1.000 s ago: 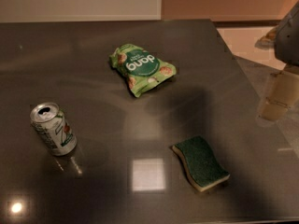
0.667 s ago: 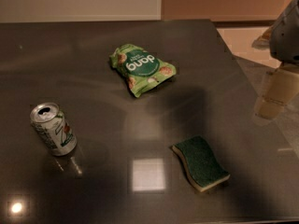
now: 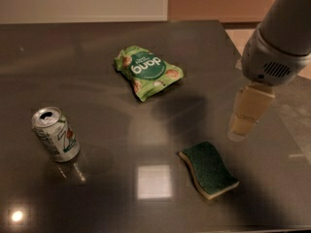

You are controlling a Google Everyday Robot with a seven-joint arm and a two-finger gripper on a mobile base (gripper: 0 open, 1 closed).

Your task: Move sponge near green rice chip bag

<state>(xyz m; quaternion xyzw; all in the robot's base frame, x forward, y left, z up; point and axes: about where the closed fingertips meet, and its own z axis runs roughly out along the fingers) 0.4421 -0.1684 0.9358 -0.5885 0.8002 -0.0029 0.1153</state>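
The sponge (image 3: 210, 169) lies near, lower left of the claw (image 3: 240, 125); its spread cannot be told.

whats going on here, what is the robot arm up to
The robot's arm comes in from the right, and its gripper hangs just up and right of the sponge without touching it. Nothing is being held. The sponge lies flat near the front of the dark table, well apart from the green rice chip bag farther back. A soda can stands at the left.
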